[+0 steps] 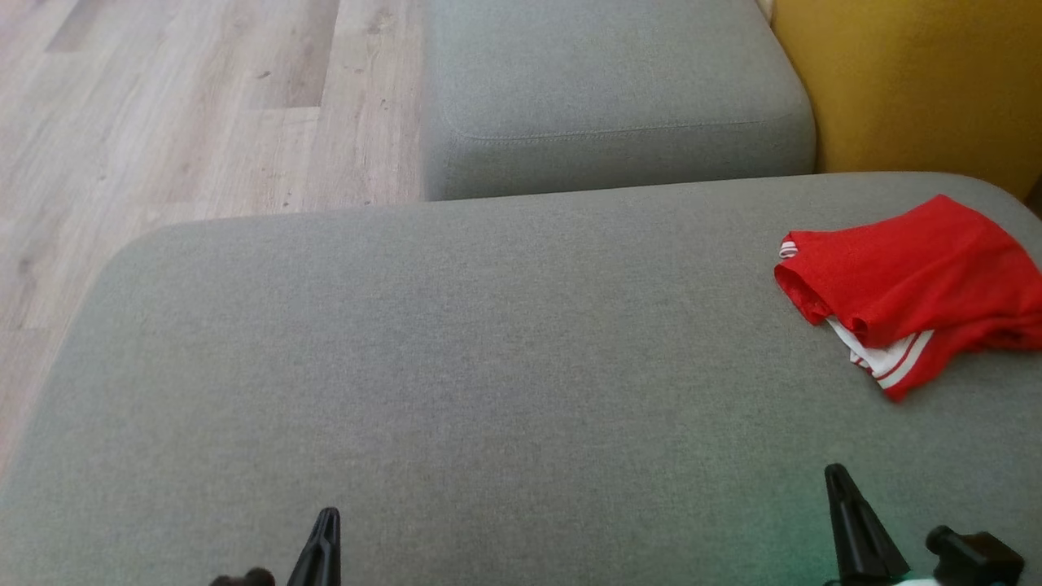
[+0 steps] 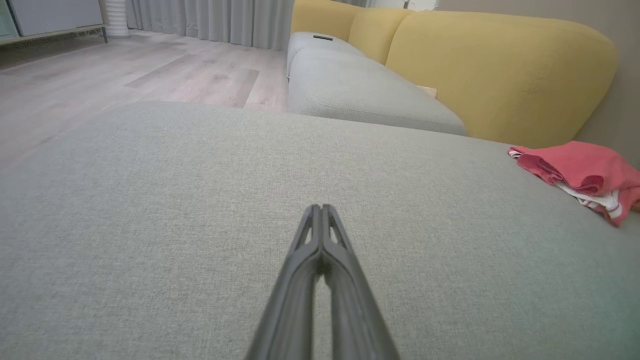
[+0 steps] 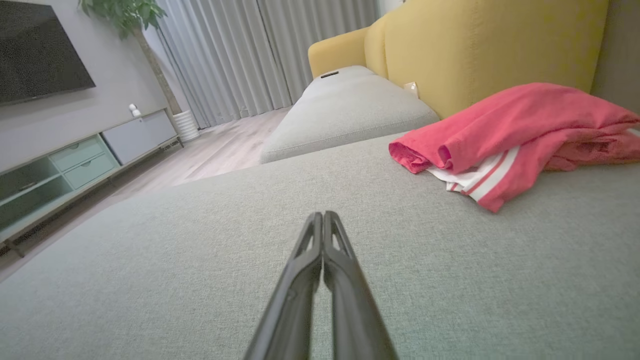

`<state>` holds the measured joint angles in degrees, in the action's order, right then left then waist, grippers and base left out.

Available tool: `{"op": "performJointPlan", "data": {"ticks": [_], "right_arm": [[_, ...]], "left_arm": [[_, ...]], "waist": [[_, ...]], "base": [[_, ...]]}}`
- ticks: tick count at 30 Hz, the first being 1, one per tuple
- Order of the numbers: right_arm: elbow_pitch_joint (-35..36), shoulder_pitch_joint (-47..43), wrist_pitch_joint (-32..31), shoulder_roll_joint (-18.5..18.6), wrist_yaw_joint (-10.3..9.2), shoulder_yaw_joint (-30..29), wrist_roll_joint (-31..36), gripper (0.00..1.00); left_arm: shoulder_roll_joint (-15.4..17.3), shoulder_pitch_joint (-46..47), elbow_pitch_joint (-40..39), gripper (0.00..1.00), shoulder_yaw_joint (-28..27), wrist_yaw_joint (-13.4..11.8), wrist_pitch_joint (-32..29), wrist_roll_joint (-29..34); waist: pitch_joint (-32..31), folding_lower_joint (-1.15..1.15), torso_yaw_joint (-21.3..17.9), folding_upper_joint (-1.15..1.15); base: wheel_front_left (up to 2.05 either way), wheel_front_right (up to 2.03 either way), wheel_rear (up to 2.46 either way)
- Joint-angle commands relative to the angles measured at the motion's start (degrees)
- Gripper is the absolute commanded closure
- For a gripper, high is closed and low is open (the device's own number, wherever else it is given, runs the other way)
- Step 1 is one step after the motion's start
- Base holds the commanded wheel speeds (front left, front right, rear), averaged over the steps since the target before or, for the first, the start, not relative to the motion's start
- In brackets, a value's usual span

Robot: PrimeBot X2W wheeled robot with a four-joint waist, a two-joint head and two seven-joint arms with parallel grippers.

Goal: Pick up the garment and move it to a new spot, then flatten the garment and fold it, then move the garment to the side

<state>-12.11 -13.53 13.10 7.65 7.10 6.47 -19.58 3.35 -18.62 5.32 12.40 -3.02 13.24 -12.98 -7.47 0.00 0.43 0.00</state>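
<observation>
The garment (image 1: 912,281) lies in a loose, crumpled heap at the right edge of the big grey seat cushion (image 1: 456,350), up toward its far right corner. It is red cloth, with a band of white stripes showing on the fold nearest the front. Nothing is touching it, and the yellow backrest (image 1: 920,81) rises just behind it.

The right hand (image 1: 832,474) sits low at the cushion's front edge, on the garment's side but well apart from it. Its jaws are pressed together with nothing between them. The left hand (image 1: 328,516) is at the same front edge, further left and far from the garment. It too is closed tight on nothing. Seen from its wrist, the two dark fingers (image 2: 300,280) meet at the tips over bare grey fabric.

Beyond the far edge a second grey cushion (image 1: 610,89) butts against the first and runs along the backrest. To the left of both is pale wood floor (image 1: 187,122). Grey curtains (image 3: 240,55) hang at the far end of the room, beside a potted plant (image 3: 125,15). A low cabinet (image 3: 75,160) stands under a dark screen (image 3: 40,50) on the wall.
</observation>
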Motion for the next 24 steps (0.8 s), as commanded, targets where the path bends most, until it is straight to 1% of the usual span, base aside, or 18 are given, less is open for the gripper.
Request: {"op": "performJointPlan", "data": {"ticks": [1, 24], "right_arm": [[1.6, 2.7, -0.3, 0.1, 0.03, -0.6, -1.6, 1.00], [0.9, 6.2, -3.8, -0.5, 0.11, -2.6, -17.0, 1.00]], "left_arm": [[0.4, 2.6, -1.6, 1.00, -0.7, 0.4, -0.2, -1.7], [1.1, 7.4, 1.0, 1.00, -3.2, 2.7, -3.3, -18.9]], "waist": [[0.1, 0.00, 0.0, 0.00], [1.7, 0.00, -0.1, 0.00]], "base": [[0.00, 0.00, 0.00], [0.00, 0.00, 0.00]]}}
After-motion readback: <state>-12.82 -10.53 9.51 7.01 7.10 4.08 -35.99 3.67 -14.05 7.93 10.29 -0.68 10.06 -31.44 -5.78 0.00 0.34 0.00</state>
